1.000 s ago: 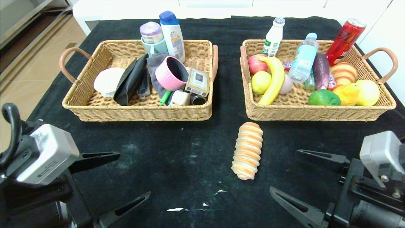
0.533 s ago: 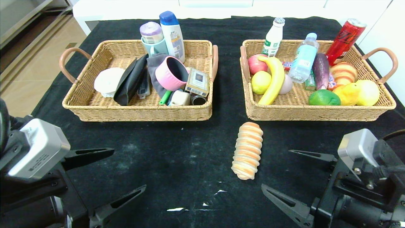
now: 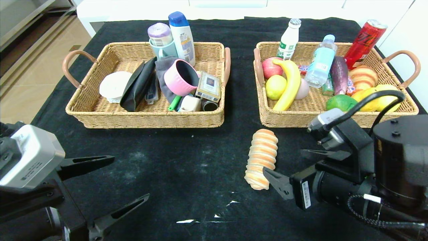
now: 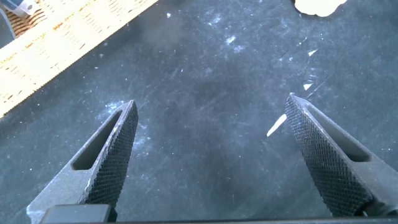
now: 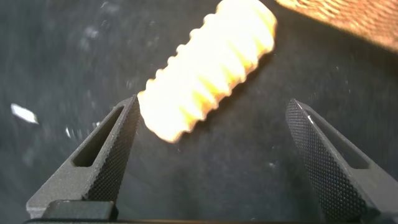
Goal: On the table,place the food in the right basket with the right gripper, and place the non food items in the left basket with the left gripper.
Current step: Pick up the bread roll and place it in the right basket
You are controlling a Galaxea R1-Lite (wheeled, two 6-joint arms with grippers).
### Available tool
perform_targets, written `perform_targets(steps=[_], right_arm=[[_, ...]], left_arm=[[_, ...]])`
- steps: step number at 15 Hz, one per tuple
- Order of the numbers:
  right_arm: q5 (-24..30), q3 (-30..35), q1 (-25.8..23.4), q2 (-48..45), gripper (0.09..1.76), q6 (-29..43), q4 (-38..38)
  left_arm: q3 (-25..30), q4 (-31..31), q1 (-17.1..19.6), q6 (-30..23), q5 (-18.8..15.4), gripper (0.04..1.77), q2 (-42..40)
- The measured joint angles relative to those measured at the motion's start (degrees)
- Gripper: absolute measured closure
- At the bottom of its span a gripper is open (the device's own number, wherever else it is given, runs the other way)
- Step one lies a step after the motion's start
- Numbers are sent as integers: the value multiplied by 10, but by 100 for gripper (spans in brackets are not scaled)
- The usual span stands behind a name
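Note:
The striped bread roll (image 3: pixel 261 159) lies on the black table (image 3: pixel 187 160), just in front of the right basket (image 3: pixel 301 117). My right gripper (image 3: pixel 284 162) is open beside the roll's near end, with one fingertip close to it. In the right wrist view the roll (image 5: pixel 208 68) lies ahead of the open right gripper (image 5: pixel 212 102), partly between the finger tips. The banana (image 3: pixel 290 83) and water bottle (image 3: pixel 321 63) lie in the right basket. In the left basket (image 3: pixel 143 118) are the pink saucepan (image 3: pixel 179 78), glasses case (image 3: pixel 137 85) and card box (image 3: pixel 209 86). My left gripper (image 3: pixel 131 176) is open over bare cloth at the near left, holding nothing.
Both baskets are crowded with other fruit, bottles, a red can (image 3: pixel 365 40) and cups. White scraps (image 3: pixel 185 221) lie on the cloth near the front edge. In the left wrist view the left gripper (image 4: pixel 211 99) hangs above cloth, with the basket wall (image 4: pixel 56 43) beyond.
My right arm has swung forward and to the left, bringing its open gripper up to the bread roll's near end. The left gripper has drawn back slightly towards the left.

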Motion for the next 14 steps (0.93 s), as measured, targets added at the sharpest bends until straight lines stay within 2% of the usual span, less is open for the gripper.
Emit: perform_targets(steps=[4, 9, 11, 14], right_arm=[[-72, -161, 20, 31, 14, 129, 232], [-103, -350, 29, 100, 14, 275, 456], [-111, -404, 28, 137, 14, 321, 505], [-139, -452, 23, 186, 14, 352, 520]], left_arm=[[-1, 0, 9, 0, -1, 9, 0], [-2, 0, 14, 0, -3, 9, 1], [-2, 0, 14, 0, -4, 9, 1], [-2, 0, 14, 1, -4, 9, 1]])
